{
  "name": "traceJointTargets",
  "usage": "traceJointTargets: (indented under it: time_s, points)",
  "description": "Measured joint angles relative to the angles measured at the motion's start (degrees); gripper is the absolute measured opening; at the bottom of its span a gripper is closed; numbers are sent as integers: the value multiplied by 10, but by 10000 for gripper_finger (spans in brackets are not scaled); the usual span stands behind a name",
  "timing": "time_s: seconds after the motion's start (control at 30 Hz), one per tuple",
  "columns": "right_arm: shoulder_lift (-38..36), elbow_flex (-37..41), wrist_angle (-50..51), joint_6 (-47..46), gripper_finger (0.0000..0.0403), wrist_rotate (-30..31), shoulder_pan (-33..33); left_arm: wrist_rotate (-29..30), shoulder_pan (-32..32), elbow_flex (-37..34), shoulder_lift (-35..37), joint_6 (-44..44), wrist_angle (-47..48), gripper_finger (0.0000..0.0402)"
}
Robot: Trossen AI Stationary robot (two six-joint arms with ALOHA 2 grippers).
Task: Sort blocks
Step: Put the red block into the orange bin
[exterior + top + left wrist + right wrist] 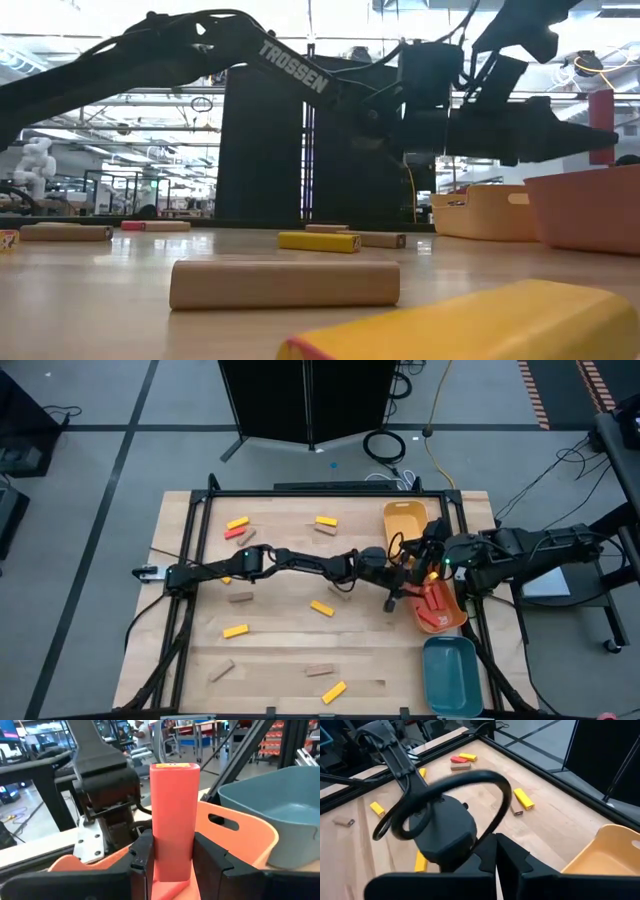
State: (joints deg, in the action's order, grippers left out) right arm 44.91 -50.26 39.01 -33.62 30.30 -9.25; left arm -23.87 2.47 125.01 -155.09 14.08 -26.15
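Both arms are matte black, built of slim tubular links joined by rounded housings. White block letters reading TROSSEN run along one link near the upper middle of the low view. A black cable loops in a wide arc over a bulbous joint. The left tool (172,862) has squared, dark, chunky fingers (142,857); a small green light glows at the right wrist.

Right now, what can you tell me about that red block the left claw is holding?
The red block is a smooth, flat rectangular bar, salmon-red with a yellowish end face. It looks like painted wood. The left gripper clamps its lower part between two dark fingers, so the free end sticks out past them. It is held off the table, over the orange tray, with the teal tray beside it.
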Motion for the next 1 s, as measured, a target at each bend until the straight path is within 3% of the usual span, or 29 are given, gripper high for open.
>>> traceJointTargets:
  time_s: [0.13,0.5,0.67,1.0]
  points:
    - [0,0,-4,2,0,0,11,18,0,0,1,1,1,103]
    - [21,0,-28,7,0,0,16,35,18,0,6,-2,51,214]
    - [22,0,-30,8,0,-1,16,31,33,0,39,19,165,220]
    - [20,0,-39,86,0,34,22,-44,60,0,103,124,442,219]
